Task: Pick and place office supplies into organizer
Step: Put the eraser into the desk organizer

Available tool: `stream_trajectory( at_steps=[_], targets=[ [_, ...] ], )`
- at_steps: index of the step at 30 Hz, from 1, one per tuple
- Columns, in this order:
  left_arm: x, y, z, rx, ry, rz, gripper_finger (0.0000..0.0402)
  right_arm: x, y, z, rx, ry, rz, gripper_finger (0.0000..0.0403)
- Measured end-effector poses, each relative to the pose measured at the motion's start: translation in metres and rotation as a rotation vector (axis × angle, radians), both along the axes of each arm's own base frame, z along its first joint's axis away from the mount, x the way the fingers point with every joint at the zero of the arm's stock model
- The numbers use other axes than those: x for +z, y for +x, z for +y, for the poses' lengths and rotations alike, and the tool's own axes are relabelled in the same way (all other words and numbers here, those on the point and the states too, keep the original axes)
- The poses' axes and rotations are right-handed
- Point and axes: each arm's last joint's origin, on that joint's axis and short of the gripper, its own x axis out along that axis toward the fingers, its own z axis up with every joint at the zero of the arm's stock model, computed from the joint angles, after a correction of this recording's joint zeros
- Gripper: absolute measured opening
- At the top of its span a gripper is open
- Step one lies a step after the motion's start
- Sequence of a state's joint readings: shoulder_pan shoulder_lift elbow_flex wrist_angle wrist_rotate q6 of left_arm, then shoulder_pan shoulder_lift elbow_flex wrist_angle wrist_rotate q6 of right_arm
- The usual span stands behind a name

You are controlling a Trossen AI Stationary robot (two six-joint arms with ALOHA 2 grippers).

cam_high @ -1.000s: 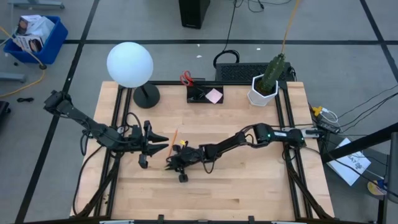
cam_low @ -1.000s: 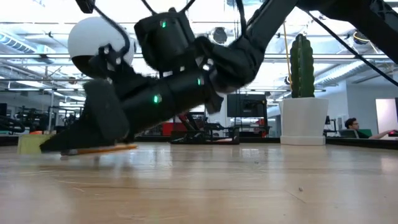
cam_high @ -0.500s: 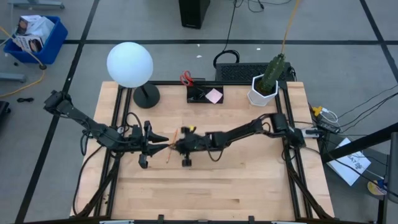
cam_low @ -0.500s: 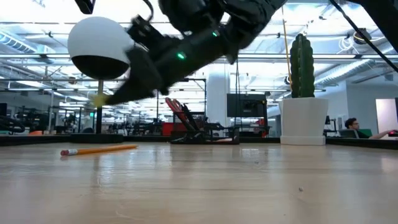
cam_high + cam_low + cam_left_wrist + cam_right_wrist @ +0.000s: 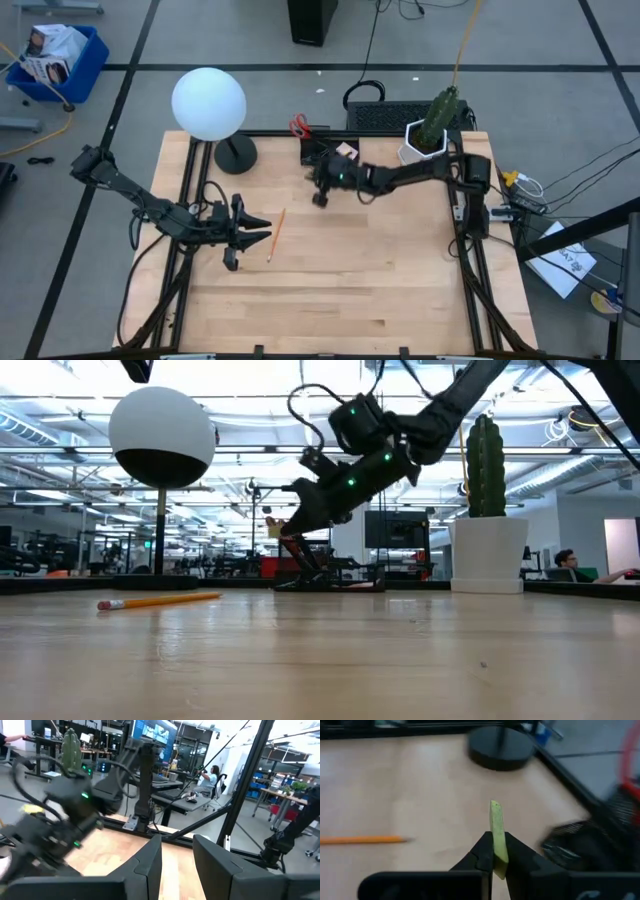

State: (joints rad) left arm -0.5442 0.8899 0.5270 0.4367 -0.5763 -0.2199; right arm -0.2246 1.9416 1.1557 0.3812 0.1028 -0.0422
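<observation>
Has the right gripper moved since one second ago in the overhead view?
Yes. The right gripper, shut on a thin yellow-green item, has travelled from mid-table beside the orange pencil toward the small black rectangular organizer at the far edge.

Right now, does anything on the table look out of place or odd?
One pencil lies loose on the bare wood by the waiting left gripper, far from the organizer. The right gripper, near the organizer, is shut on a thin yellow-green piece. Nothing looks spilled or damaged.
</observation>
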Motion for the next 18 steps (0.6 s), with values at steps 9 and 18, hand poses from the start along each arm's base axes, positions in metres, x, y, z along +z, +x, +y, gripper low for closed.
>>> stream_trajectory(
  at_steps=[9, 18],
  targets=[
    [-0.001, 0.002, 0.002, 0.038, 0.014, 0.004, 0.0115, -0.003, -0.023, -0.071, -0.116, 0.037, -0.01, 0.0017],
    [-0.008, 0.011, 0.0, 0.051, 0.015, 0.027, 0.0115, -0.004, -0.039, -0.102, -0.071, 0.13, -0.038, 0.0018]
  ],
)
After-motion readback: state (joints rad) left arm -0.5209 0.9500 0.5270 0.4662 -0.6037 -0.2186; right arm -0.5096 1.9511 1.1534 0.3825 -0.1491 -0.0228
